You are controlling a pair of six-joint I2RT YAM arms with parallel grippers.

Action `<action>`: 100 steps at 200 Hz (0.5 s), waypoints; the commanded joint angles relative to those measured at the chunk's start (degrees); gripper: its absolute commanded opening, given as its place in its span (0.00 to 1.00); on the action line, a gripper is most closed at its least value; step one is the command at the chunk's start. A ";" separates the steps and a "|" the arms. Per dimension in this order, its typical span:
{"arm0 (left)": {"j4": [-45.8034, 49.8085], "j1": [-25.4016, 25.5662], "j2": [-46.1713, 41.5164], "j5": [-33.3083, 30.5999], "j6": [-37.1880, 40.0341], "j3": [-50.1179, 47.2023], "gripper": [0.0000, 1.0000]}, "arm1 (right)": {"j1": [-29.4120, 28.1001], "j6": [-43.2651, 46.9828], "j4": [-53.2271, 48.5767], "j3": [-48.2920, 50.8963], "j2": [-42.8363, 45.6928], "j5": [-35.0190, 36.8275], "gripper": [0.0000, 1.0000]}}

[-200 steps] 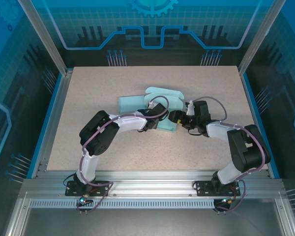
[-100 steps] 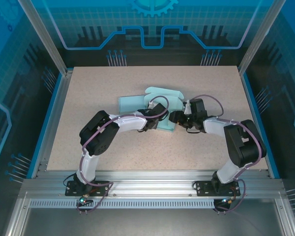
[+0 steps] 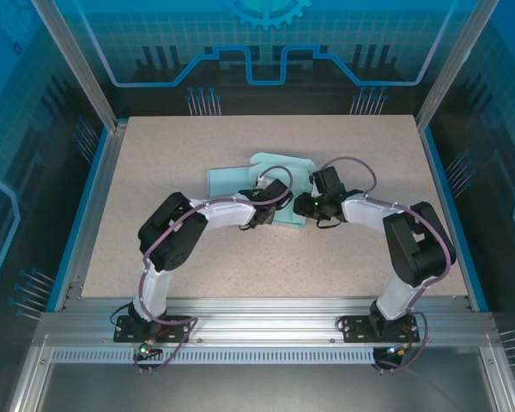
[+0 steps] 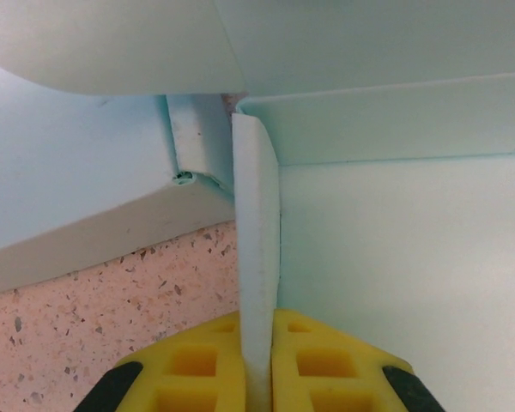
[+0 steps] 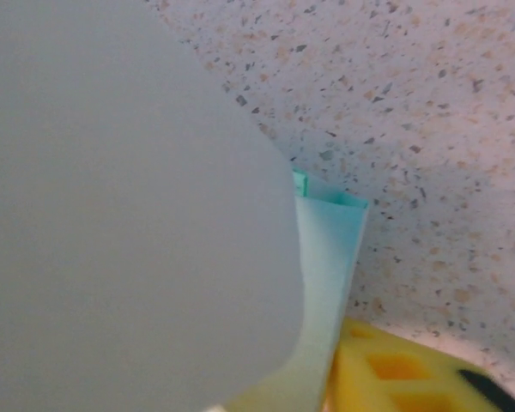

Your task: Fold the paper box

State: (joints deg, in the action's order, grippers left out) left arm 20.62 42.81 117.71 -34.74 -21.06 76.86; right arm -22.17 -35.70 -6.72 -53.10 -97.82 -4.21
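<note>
The pale teal paper box [image 3: 237,179] lies partly folded at the middle of the table. My left gripper [image 3: 269,212] is at its near edge. In the left wrist view the yellow fingers [image 4: 197,365] are shut on a thin upright flap [image 4: 257,223] of the box [image 4: 395,257]. My right gripper [image 3: 305,206] meets the box's right side, close to the left gripper. In the right wrist view a teal flap [image 5: 326,257] lies against one yellow finger [image 5: 395,369]. A big blurred panel [image 5: 112,197] hides the other finger.
The speckled tabletop [image 3: 197,266] has free room in front of and to both sides of the box. Aluminium frame posts [image 3: 86,77] and blue walls [image 3: 99,172] ring the table. Both arms bend inward, with the elbows [image 3: 167,227] near the front.
My right arm has lowered its gripper a little and turned it beside the box's right flap. The left arm and its hold on the flap are unchanged.
</note>
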 commanded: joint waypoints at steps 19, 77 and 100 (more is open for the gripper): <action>5.58 0.63 2.82 1.48 2.34 0.37 0.06 | -1.79 1.78 -5.52 -1.66 -3.26 5.07 0.26; 6.81 0.62 2.53 1.17 0.77 1.00 0.06 | -5.19 2.33 -15.84 -6.79 -6.71 16.67 0.29; 7.77 0.62 2.18 0.77 -1.45 1.15 0.06 | -6.69 2.24 -20.53 -7.80 -8.12 22.31 0.31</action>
State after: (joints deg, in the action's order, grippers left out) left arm 21.74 42.76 117.93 -34.70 -22.90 77.60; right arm -26.48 -34.87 -15.05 -60.82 -102.26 10.00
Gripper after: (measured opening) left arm 0.109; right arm 0.313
